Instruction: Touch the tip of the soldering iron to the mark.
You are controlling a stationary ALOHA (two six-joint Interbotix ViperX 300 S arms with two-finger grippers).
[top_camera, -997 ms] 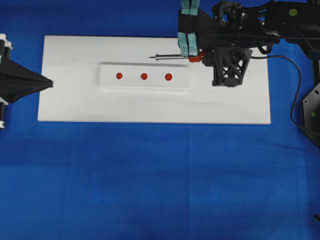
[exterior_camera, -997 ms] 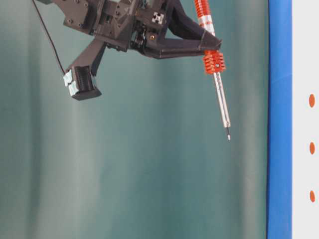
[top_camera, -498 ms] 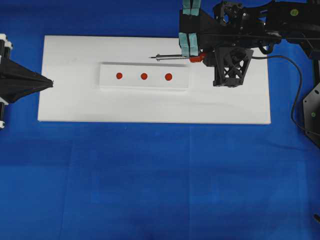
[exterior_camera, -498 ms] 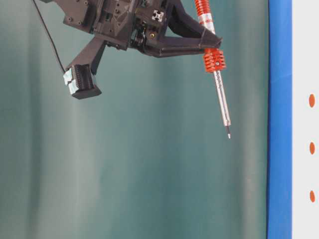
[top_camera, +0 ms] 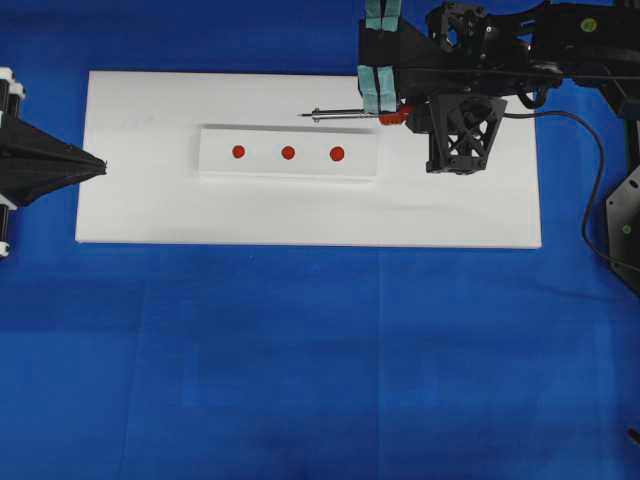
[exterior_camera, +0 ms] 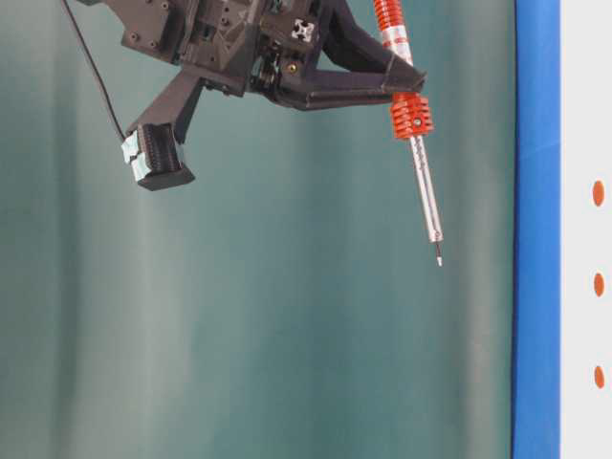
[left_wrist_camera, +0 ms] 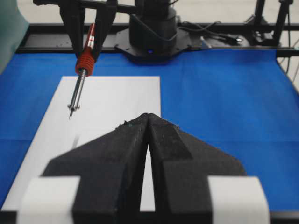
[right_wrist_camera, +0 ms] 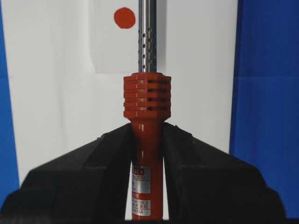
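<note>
The soldering iron (top_camera: 345, 113) has an orange-red handle and a thin silver shaft. My right gripper (top_camera: 400, 112) is shut on the handle just behind the ribbed collar (right_wrist_camera: 147, 95). The shaft points left, and its tip (top_camera: 300, 115) lies just behind the raised white strip (top_camera: 290, 170) that bears three red marks (top_camera: 337, 153). Seen from table level, the iron (exterior_camera: 424, 186) hangs tilted, its tip well off the white board (exterior_camera: 583, 96). One mark (right_wrist_camera: 124, 17) shows left of the shaft in the right wrist view. My left gripper (top_camera: 100, 166) is shut and empty at the board's left edge.
The white board (top_camera: 150, 210) lies on a blue cloth (top_camera: 300, 350). The iron's black cord (top_camera: 590, 170) loops off to the right, past the right arm's base (top_camera: 625, 225). In the left wrist view, the far arm's base (left_wrist_camera: 154, 28) stands behind the board.
The right gripper and the iron shifted very slightly a second ago and have been still for the last half second. The left gripper has not moved.
</note>
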